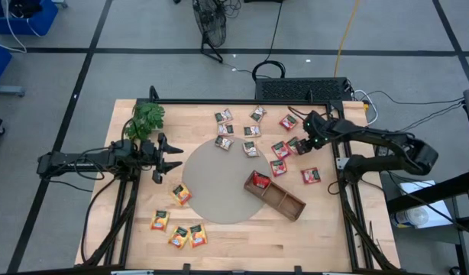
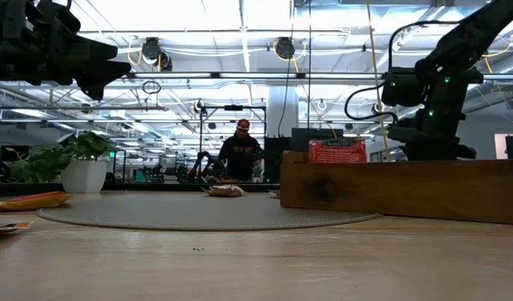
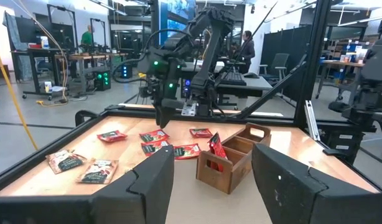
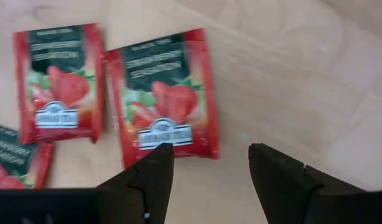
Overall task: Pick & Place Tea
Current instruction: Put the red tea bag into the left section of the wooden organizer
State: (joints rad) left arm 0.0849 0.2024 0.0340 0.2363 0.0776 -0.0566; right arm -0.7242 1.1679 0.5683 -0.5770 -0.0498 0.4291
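Two dark, near-black robot arms, slender jointed links, matte finish. Left arm (image 1: 82, 162): long straight link, black cables trailing alongside. Left claw (image 1: 167, 158): two angular black fingers (image 3: 150, 180), faceted wedge shapes, smooth inner faces. Right arm (image 1: 387, 149): bulkier rounded joints, black cable looping over it. Small green indicator lights glow on right arm's wrist housing (image 2: 419, 96). Right claw (image 4: 209, 171): matching pair of black faceted fingers (image 4: 279, 180), flat black bar at base.
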